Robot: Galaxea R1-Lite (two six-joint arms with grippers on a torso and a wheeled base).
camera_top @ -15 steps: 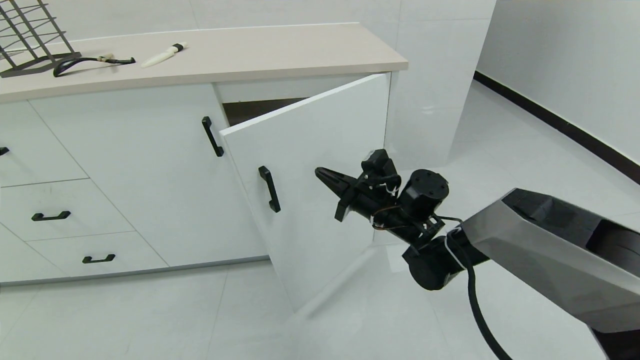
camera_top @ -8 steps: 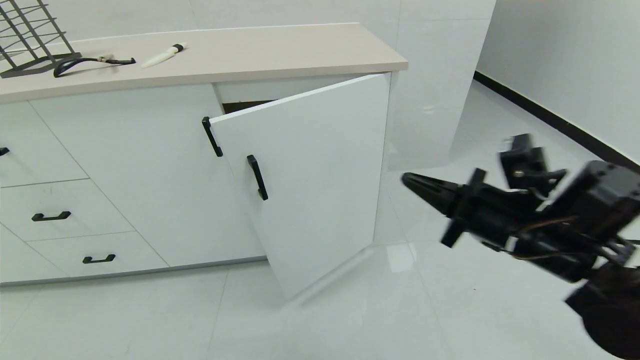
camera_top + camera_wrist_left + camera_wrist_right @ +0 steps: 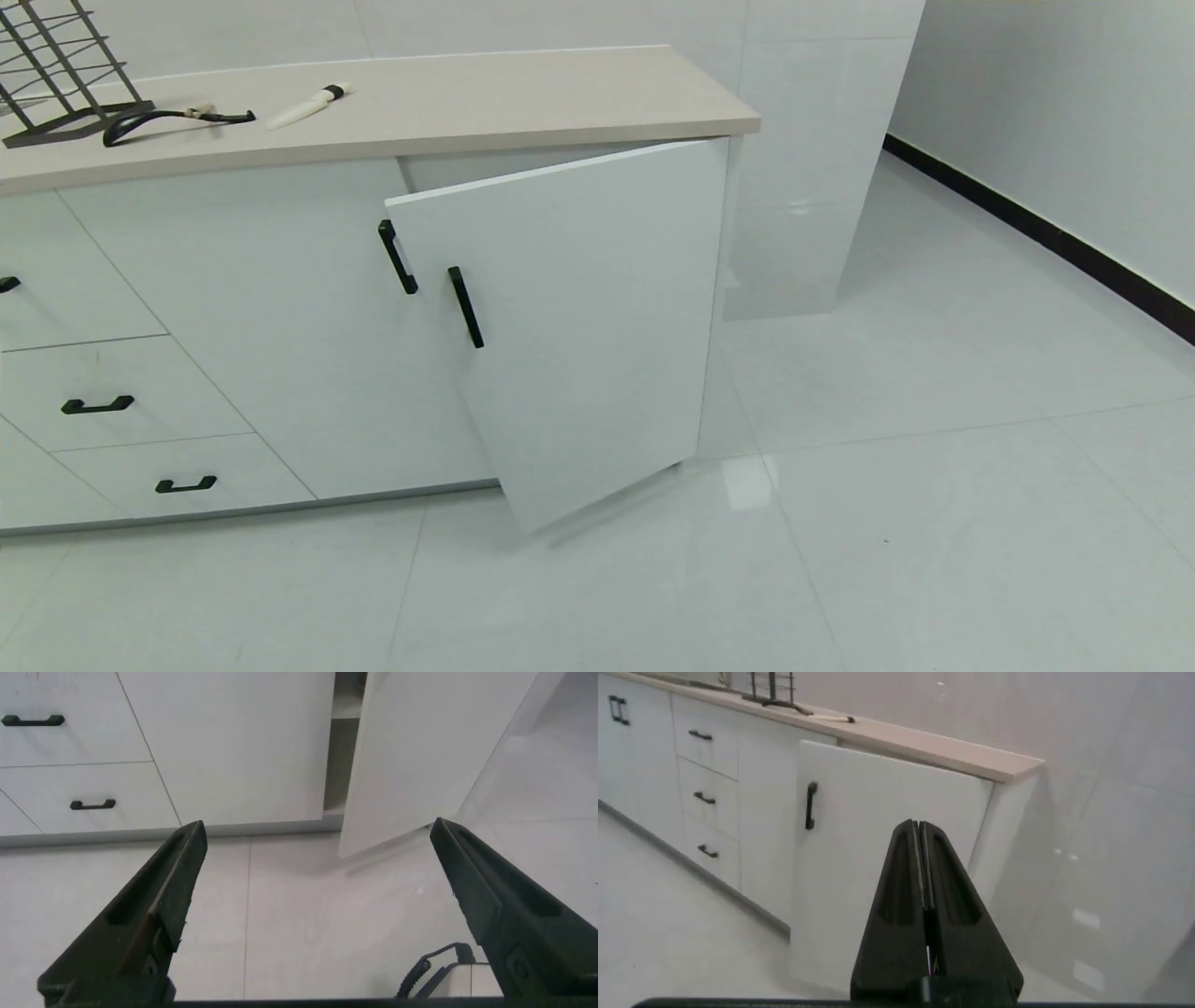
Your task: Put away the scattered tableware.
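The door (image 3: 579, 317) stands ajar, its free edge out over the wide tiled floor (image 3: 887, 467). On the worktop (image 3: 513, 93) lie the knife (image 3: 303, 105) and a black ladle (image 3: 168, 119), by the rack (image 3: 56, 75). Left tool (image 3: 316, 831) is spread wide above the floor; right tool (image 3: 918, 831) is pressed together and faces the door.

Countertop (image 3: 523, 93) x1. Wire rack (image 3: 56, 70) x1, black ladle (image 3: 177, 116) x1, white knife (image 3: 301, 106) x1. Cabinet doors (image 3: 588, 299) x2, door handles (image 3: 465, 307) x2. Drawers (image 3: 140, 378) x3, drawer handles (image 3: 96, 405) x3.
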